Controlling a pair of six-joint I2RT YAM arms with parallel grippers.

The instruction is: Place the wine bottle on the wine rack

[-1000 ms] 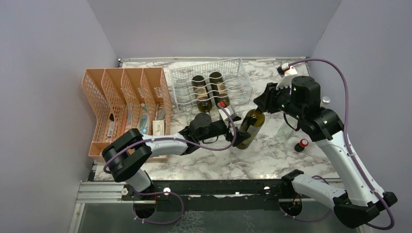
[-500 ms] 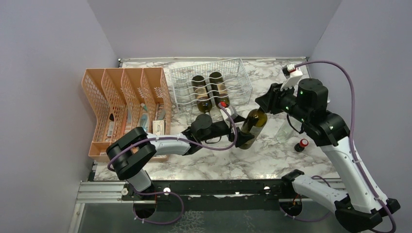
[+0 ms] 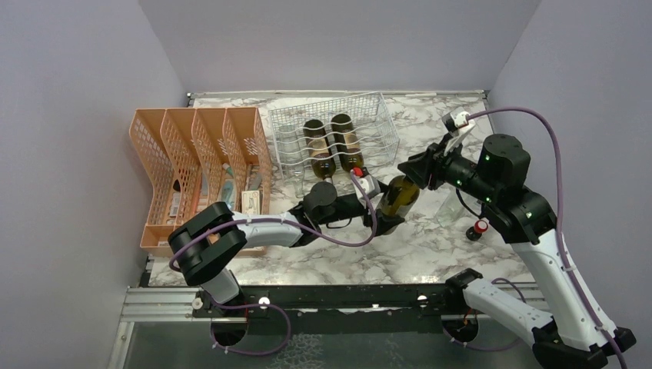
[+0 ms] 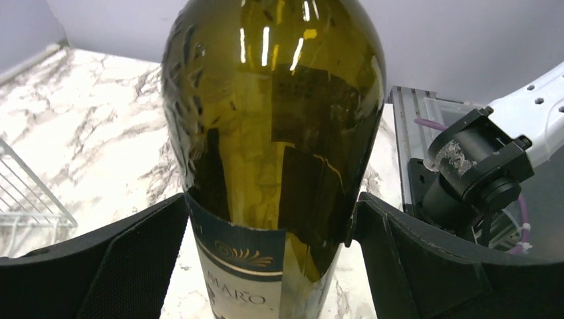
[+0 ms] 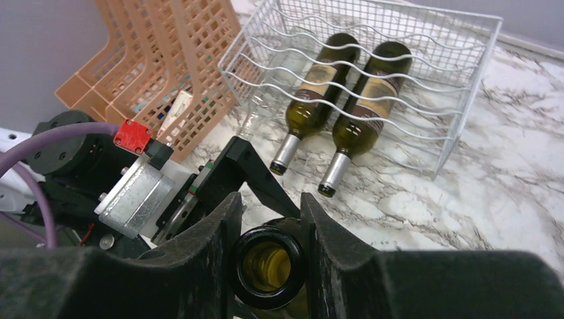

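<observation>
The wine bottle is dark green glass with a blue and white label. It leans in front of the wine rack, neck up and to the right. My right gripper is shut on its open mouth, one finger on each side of the rim. My left gripper stands wide open around the bottle's body, its pads close beside the glass. The white wire wine rack holds two dark bottles lying side by side.
An orange mesh file organiser stands left of the rack. A small red-capped thing lies on the marble under my right arm. A clear glass object stands near it. Grey walls close in the table on three sides.
My right arm's wrist and elbow have swung out to the right while its fingers stay on the bottle's mouth. The left arm's elbow has shifted slightly right. The bottle has barely moved.
</observation>
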